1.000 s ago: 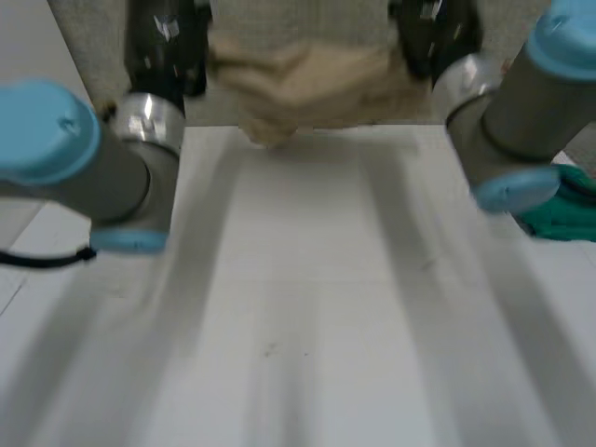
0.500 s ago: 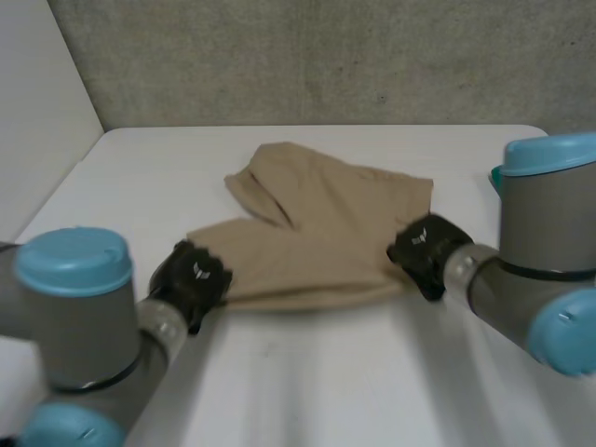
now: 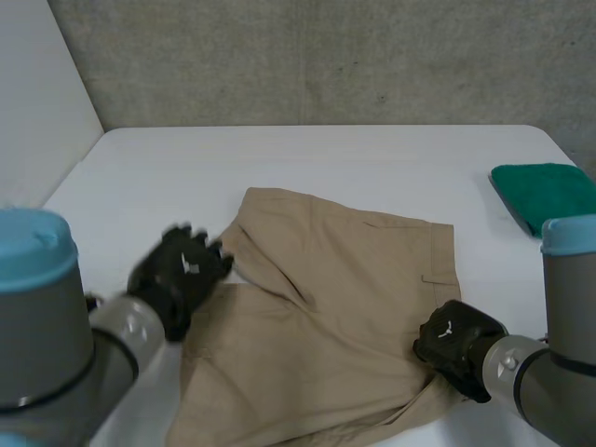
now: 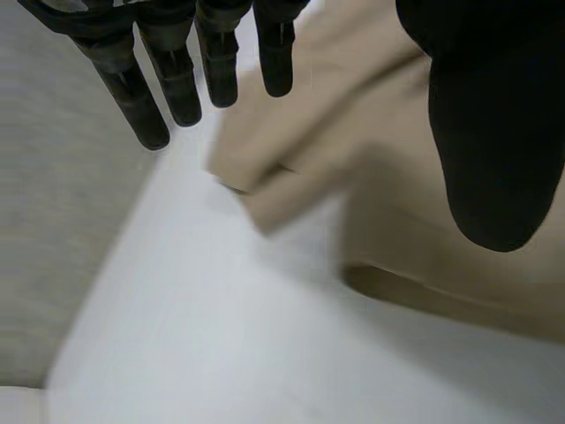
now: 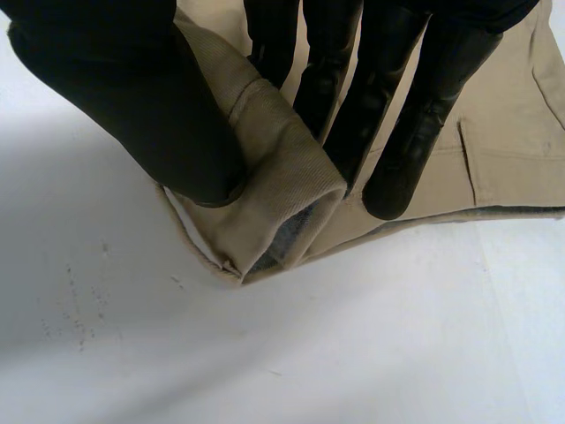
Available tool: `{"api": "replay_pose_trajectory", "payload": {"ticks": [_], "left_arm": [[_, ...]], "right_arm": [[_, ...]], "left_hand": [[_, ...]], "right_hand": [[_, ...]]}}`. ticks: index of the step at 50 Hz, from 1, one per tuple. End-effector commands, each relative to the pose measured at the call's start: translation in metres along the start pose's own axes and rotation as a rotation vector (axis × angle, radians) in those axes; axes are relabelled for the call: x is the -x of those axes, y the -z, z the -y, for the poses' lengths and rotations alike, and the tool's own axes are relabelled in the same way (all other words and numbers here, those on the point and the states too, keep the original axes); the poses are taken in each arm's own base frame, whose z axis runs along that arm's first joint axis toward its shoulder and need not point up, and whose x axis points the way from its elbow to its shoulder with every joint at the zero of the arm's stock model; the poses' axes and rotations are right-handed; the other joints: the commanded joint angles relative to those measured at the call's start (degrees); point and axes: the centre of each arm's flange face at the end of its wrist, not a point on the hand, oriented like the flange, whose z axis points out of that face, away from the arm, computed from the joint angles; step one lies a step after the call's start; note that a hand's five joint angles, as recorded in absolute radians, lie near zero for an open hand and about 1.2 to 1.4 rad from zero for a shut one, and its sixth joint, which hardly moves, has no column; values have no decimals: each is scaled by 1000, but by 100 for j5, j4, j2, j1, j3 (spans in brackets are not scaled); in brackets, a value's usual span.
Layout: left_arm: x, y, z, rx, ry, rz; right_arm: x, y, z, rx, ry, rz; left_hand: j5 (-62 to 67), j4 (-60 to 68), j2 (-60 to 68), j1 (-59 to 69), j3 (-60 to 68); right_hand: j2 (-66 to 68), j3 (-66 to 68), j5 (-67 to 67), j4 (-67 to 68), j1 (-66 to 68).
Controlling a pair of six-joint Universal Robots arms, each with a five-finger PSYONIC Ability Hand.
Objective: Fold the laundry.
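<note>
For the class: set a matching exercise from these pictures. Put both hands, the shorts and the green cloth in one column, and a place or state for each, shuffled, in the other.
1. left hand
2. right hand
3. shorts
4. green cloth

a. spread out mid-table
b. open, holding nothing
c. at the table's right edge
d. pinching a corner of the shorts

Pairs: 1-b, 2-d, 3-a, 4-c
</note>
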Motion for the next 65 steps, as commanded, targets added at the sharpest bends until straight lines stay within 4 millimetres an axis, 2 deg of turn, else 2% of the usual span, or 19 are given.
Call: {"api": "replay_pose_trajectory", "payload": {"ticks": [1, 6, 12, 16, 20, 27, 31, 32, 33, 39, 45, 53, 54, 56, 59, 61, 65], "left_arm": [[19, -49, 8, -151, 96, 6], [19, -93, -2, -177, 190, -82], [13, -134, -19, -144, 236, -116], [12, -151, -30, -129, 242, -117], [7, -159, -34, -131, 240, -131], [1, -166, -42, -121, 238, -144], [-1, -168, -44, -111, 238, -142], [-1, -168, -45, -105, 240, -137], [-1, -167, -45, -103, 240, -137], [8, -164, -51, -22, 236, -32], [20, -151, -57, 79, 236, 88], [10, -135, -61, 116, 234, 66], [10, -134, -60, 115, 233, 67], [10, -131, -58, 112, 233, 68], [12, -128, -54, 104, 232, 70], [14, -126, -51, 94, 232, 72], [19, -122, -44, 67, 241, 76]], "right_arm": [[6, -6, -5, -21, -1, -29], [8, -8, -7, -27, -24, -36], [11, -12, -9, -48, -45, -43], [13, -12, -11, -47, -48, -38], [13, -13, -11, -55, -53, -46], [13, -14, -11, -60, -58, -54], [13, -14, -11, -62, -58, -56], [12, -14, -11, -64, -57, -60], [12, -14, -11, -63, -59, -59], [11, -15, -11, -66, -60, -66], [10, -16, -11, -69, -61, -74], [10, -16, -11, -69, -64, -72], [10, -16, -11, -69, -69, -72], [10, -16, -11, -69, -75, -71], [10, -16, -10, -73, -88, -72], [10, -16, -10, -73, -93, -72], [9, -16, -10, -75, -95, -73]], "left_hand": [[757, 713, 680, 743, 684], [1680, 1636, 1603, 1665, 1606], [2405, 2360, 2327, 2390, 2331], [2875, 2831, 2798, 2860, 2801], [2944, 2900, 2867, 2930, 2871], [3381, 3337, 3304, 3366, 3307], [4975, 4931, 4898, 4960, 4901], [6079, 6035, 6002, 6064, 6005], [6473, 6429, 6396, 6458, 6399], [6491, 6447, 6414, 6477, 6418], [6491, 6447, 6414, 6477, 6418], [6491, 6447, 6414, 6477, 6418], [6377, 6333, 6300, 6363, 6304], [4148, 4103, 4070, 4133, 4074], [2227, 2183, 2150, 2212, 2153], [1852, 1808, 1775, 1838, 1779], [1901, 1857, 1824, 1887, 1828]], "right_hand": [[1229, 1176, 1315, 1168, 2309], [1229, 1176, 1315, 1168, 2309], [1229, 1176, 1315, 1168, 2309], [1229, 1176, 1315, 1168, 2309], [1229, 1176, 1315, 1168, 2309], [1229, 1176, 1315, 1168, 2309], [1229, 1176, 1315, 1168, 2309], [1229, 1176, 1315, 1168, 2309], [1229, 1176, 1315, 1168, 2309], [1229, 1176, 1315, 1168, 2309], [1229, 1176, 1315, 1168, 2309], [1229, 1176, 1315, 1168, 2309], [1229, 1176, 1315, 1168, 2309], [1229, 1176, 1315, 1168, 2309], [1229, 1176, 1315, 1168, 2309], [1229, 1176, 1315, 1168, 2309], [1229, 1176, 1315, 1168, 2309]]}}
